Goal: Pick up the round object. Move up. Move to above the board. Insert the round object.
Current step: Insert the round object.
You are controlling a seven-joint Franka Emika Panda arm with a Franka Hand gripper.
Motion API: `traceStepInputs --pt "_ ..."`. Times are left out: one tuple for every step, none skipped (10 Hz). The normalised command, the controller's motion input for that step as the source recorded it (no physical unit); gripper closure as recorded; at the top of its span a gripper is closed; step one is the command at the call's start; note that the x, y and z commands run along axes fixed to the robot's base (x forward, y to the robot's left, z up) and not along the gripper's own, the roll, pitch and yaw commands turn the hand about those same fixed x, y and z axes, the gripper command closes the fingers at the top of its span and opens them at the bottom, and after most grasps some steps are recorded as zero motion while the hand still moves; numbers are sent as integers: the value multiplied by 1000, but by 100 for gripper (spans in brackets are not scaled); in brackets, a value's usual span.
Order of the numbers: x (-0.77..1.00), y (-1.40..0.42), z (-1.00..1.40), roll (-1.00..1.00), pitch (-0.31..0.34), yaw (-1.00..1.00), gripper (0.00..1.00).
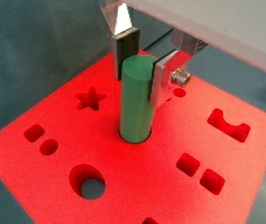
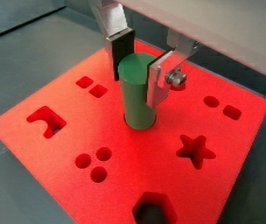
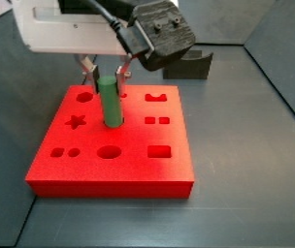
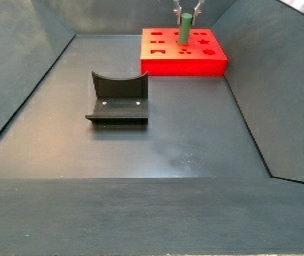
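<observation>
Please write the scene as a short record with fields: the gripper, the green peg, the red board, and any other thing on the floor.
gripper: above the board, one finger on each side of the peg's top; whether the pads press on it cannot be told
round object: green peg, upright, its lower end in a hole near the middle of the board
board: red, flat on the floor, with star, round and square cut-outs
other thing: dark grey block with a curved notch, apart from the board

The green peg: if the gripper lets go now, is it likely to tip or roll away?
Probably not. The green peg stands upright with its lower end in the red board, which should brace it. The gripper flanks its top; grip unclear. Lying free, its round shape would likely roll.
</observation>
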Motion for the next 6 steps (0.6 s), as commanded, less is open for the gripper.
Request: traceStepInputs --pt "-223 -374 -463 409 -194 106 100" --pt "-211 -400 -491 391 -194 94 100" --pt "0 -149 -803 259 -101 40 100" --pt "0 0 -1000 151 -37 6 100" --pt "51 0 -1000 71 -27 0 100" --pt "197 0 -1000 36 0 0 100"
